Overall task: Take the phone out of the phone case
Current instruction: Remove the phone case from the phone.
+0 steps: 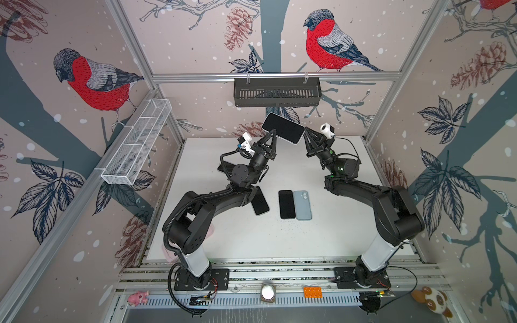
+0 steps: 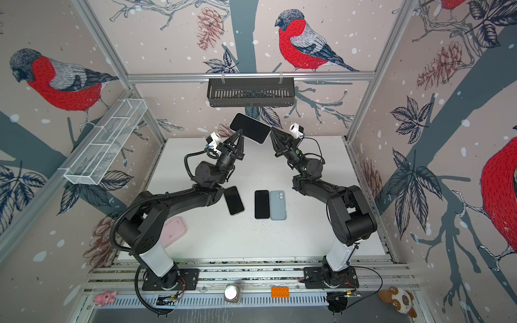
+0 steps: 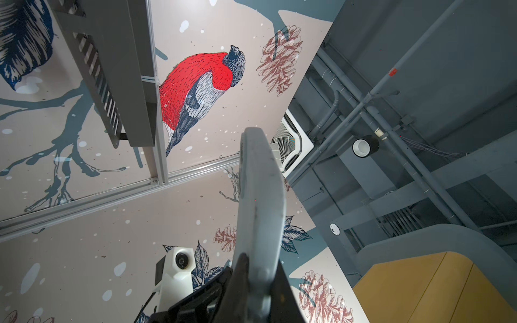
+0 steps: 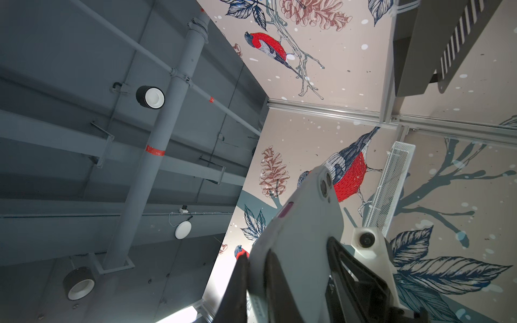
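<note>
Phone (image 1: 283, 128), screen up, long axis from left tool (image 1: 272, 134) to right tool (image 1: 306, 130)

Phone (image 1: 283, 129) back hidden in both top views; pink case (image 2: 176, 228) half under left arm (image 2: 179, 201).

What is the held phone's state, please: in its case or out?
In, it seems: the white case wraps the phone, rimming its dark screen.

A black basket (image 1: 277, 95) and white wire basket (image 1: 140, 142) hang from frame rails (image 1: 195, 77).
</note>
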Available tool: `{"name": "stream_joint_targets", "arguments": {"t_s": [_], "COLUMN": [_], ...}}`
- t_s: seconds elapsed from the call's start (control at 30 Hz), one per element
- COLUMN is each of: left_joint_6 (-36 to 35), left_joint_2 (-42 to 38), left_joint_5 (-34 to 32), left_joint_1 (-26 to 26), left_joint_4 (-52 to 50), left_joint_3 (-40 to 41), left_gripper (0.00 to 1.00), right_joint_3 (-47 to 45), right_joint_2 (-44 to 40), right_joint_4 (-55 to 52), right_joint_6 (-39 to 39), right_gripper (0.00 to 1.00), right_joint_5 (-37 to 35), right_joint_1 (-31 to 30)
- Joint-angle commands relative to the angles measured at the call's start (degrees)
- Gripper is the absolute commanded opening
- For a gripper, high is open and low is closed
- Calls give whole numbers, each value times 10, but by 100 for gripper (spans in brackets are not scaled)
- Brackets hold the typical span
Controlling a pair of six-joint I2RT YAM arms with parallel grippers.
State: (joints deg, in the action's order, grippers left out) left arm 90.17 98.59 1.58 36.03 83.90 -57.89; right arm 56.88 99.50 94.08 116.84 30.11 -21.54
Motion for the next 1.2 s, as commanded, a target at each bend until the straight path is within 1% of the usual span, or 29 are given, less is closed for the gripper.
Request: {"name": "stream_joint_targets", "arguments": {"t_s": [0.0, 0.17, 0.5, 0.87, 1.17], "left_joint_6": [24, 25, 38, 33, 37], "left_joint_2": [1, 11, 32, 38, 55], "left_joint_5": [77, 76, 62, 51, 35], "left_joint_1": [3, 2, 3, 8, 10], "left_joint_4": [101, 101, 133, 149, 170], "left_joint_3": [-18, -33, -37, -56, -74], "left_gripper": [0, 0, 0, 0, 0], "right_joint_3": [11, 27, 39, 101, 99], "right_joint_2": [12, 24, 37, 64, 78], "right_joint_4": [130, 129, 129, 129, 129], "right_joint_6": [19, 30, 39, 59, 70], "right_gripper": [14, 15, 17, 17, 17], "right_joint_5": [14, 11, -11, -34, -41], "right_joint_1": [-6, -8, -14, -32, -39]}}
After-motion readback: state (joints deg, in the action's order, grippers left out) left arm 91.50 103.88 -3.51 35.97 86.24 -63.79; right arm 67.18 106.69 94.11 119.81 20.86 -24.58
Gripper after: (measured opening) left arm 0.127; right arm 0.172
